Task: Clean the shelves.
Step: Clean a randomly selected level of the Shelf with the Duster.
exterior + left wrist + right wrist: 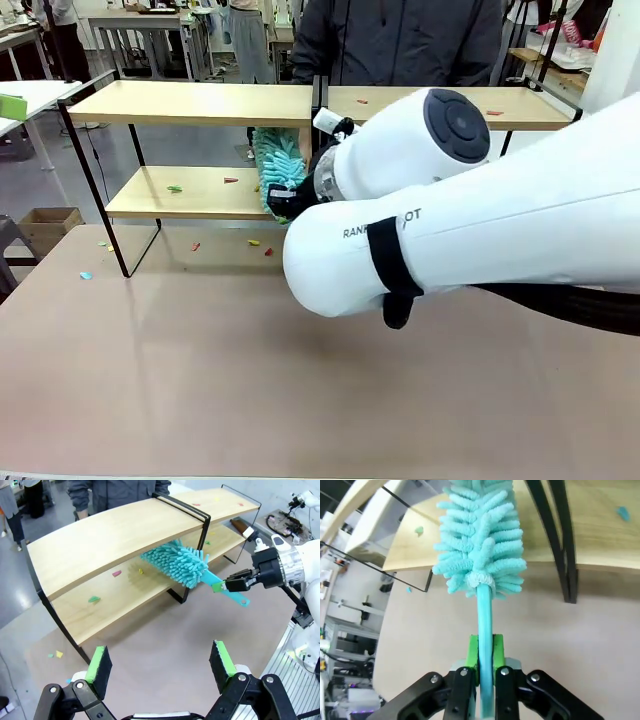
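Shelves (200, 103) stand on the beige tabletop (200, 350) straight ahead of the right tool (279, 192), whose white arm reaches in across the middle; a person (400, 40) stands behind the rack. Beyond that tool's tips, a teal duster (280, 165) pokes into the gap between the upper and lower boards, just beside the black centre post (317, 105). Small coloured scraps (175, 188) lie on the lower board off to the tool's side, more lie on the upper board, and a few lie on the tabletop below the duster. From the left wrist, the left tool (160, 661) hangs over bare tabletop with its green pads (97, 662) spread wide and nothing between them; the shelves (110, 540) lie well ahead of it. Farther off, the right tool (226, 585) pinches the duster's flat handle, and the fluffy head (177, 562) sits under the upper board. From the right wrist, the right tool (485, 647) is clamped on the teal handle (485, 615), pads pressed to both its sides. The head (480, 550) rises directly ahead over the lower board's front edge, with the centre post (560, 540) just to one side.
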Controlling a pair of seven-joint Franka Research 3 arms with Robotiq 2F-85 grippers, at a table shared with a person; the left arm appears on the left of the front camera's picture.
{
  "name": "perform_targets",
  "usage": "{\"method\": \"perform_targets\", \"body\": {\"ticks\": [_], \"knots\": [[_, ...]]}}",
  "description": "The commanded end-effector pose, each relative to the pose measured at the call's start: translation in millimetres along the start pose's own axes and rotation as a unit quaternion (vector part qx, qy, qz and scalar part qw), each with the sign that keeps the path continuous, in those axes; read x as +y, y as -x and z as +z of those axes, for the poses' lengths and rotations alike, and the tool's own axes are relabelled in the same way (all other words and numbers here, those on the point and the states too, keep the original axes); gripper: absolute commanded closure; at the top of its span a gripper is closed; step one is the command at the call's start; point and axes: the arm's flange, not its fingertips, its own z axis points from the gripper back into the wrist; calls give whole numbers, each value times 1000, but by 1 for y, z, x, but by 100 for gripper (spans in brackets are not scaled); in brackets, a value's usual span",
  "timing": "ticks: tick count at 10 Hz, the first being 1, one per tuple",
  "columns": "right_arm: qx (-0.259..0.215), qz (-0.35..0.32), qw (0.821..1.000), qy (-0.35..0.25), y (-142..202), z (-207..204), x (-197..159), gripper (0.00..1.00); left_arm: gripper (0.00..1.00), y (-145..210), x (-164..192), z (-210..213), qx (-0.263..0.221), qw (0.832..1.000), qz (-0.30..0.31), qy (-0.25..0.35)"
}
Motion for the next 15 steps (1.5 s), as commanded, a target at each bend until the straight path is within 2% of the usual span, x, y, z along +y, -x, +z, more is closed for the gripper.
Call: {"method": "perform_targets", "body": {"ticks": [1, 5, 9, 13, 15], "knots": [[12, -3, 1000, 14, -16, -44, 33, 100, 0, 0, 1, -1, -3, 1000, 1, 4], [33, 2, 999, 30, -30, -61, 43, 100, 0, 0, 1, -1, -3, 1000, 1, 4], [64, 2, 998, 21, -30, -74, 40, 100, 0, 0, 1, -1, -3, 1000, 1, 4], [139, 24, 988, -58, -32, -85, 45, 100, 0, 0, 1, -1, -3, 1000, 1, 4], [152, 45, 984, -87, -40, -84, 50, 100, 0, 0, 1, -1, -3, 1000, 1, 4]]}}
